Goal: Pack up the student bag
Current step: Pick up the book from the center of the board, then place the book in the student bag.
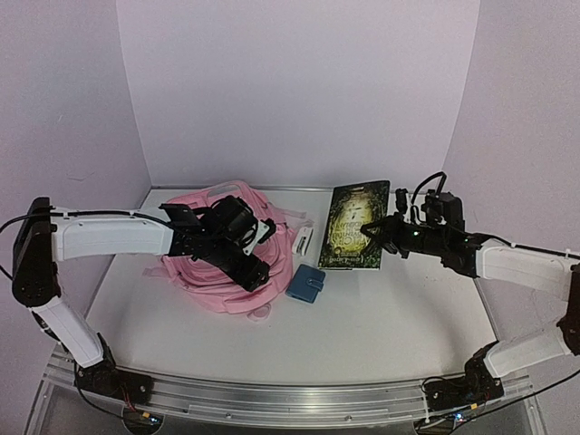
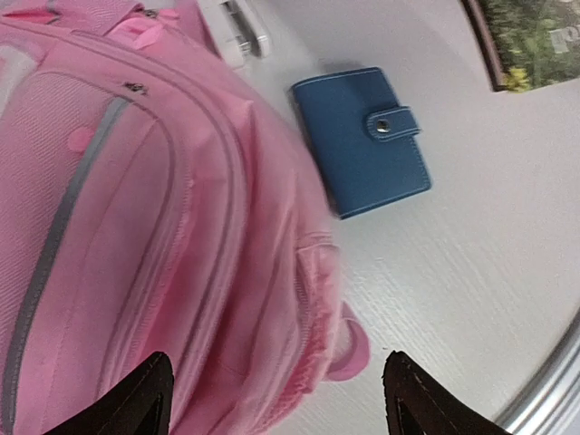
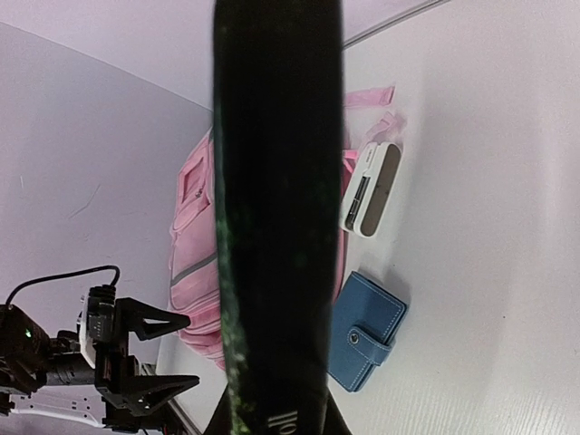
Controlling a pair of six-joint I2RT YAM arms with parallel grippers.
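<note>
We log left gripper (image 2: 276, 385) spread wide, empty, over soft pink fabric backpack (image 2: 136, 227) | right gripper (image 1: 381, 232) clamping flat dark-green book (image 1: 356, 222)

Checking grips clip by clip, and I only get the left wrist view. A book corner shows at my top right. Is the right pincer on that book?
Observer: Yes. The right pincer is shut on the book, at its right edge.
Operator: And the white thing cut off at my top edge?
Observer: A small white case with a dark panel, flat on the table between the student bag and the book.
Operator: Where is the left pincer over the whole bag?
Observer: The left pincer, open, hangs over the bag's near right corner, next to the blue wallet.
</note>
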